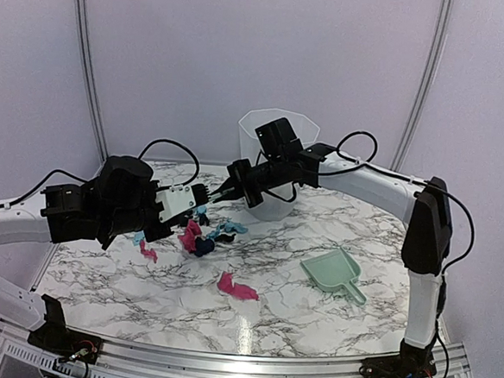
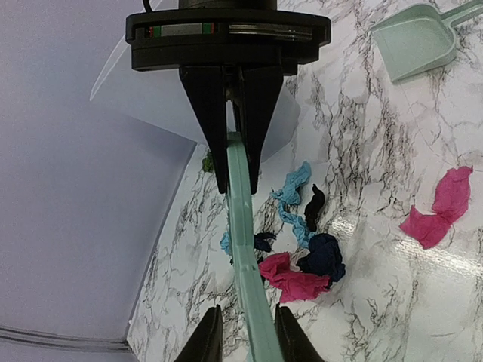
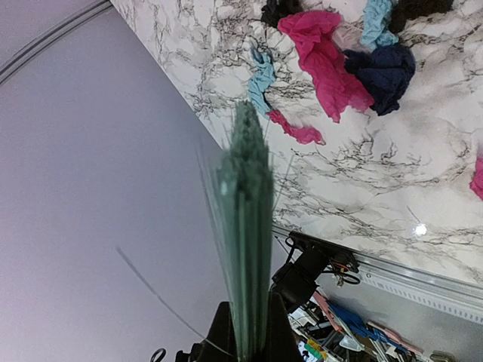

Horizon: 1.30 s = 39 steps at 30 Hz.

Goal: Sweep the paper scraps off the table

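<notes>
The mint-green brush [image 2: 240, 219] hangs in the air between both grippers, above the table [image 1: 312, 323]. My right gripper [image 1: 221, 191] is shut on one end of it, and the brush shows edge-on between that gripper's jaws in the right wrist view [image 3: 247, 226]. My left gripper [image 2: 247, 320] straddles the other end, narrowly open, with a gap on one side. Below lies a cluster of paper scraps [image 1: 198, 237]: magenta [image 2: 294, 280], navy [image 2: 324, 256] and light blue [image 2: 294, 188]. One loose pink scrap [image 1: 236, 287] lies nearer the front, and a small one [image 1: 148, 251] lies at the left.
The mint-green dustpan [image 1: 333, 271] lies flat at the right of the table, handle towards the front. A clear plastic container [image 1: 276, 147] stands at the back, behind the right arm. The metal front rail [image 1: 222, 364] bounds the near edge.
</notes>
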Available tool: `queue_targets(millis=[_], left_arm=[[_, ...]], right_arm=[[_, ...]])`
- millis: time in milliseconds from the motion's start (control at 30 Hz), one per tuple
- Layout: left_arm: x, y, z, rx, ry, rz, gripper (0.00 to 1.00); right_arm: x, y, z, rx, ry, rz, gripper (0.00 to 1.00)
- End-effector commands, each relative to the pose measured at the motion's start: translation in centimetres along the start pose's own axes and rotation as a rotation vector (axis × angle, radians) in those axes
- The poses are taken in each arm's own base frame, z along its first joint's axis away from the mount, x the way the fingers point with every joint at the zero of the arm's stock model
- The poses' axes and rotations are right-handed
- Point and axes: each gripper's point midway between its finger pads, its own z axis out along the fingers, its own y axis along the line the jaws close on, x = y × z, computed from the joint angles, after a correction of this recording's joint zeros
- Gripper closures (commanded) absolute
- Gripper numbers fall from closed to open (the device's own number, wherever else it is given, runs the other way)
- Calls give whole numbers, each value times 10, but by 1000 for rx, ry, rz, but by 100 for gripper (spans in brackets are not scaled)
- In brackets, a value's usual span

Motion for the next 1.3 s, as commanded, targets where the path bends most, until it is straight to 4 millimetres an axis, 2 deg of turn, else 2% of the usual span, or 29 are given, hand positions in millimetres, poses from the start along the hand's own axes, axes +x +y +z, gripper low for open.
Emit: queue_targets(millis=[0,200,400,733,1000,1200,1267], left_arm=[[-5,8,1,-36,-7,1,76],[-1,8,2,-47,7,3,77],[3,4,5,-39,20,-11,73],[8,-4,8,-13,25,-29,76],[13,-11,10,5,31,-37,72],[11,-10,11,0,26,-47,82],[8,-8,11,-6,15,-57,83]], right_arm=[[15,14,-15,-51,14,-20,100],[13,12,-16,-53,14,-18,100],[11,12,-17,-57,17,-15,100],[13,8,-18,-76,34,7,100],[14,7,-18,-87,41,13,100],[14,7,-18,-91,41,9,100],[13,6,-18,-86,36,11,100]])
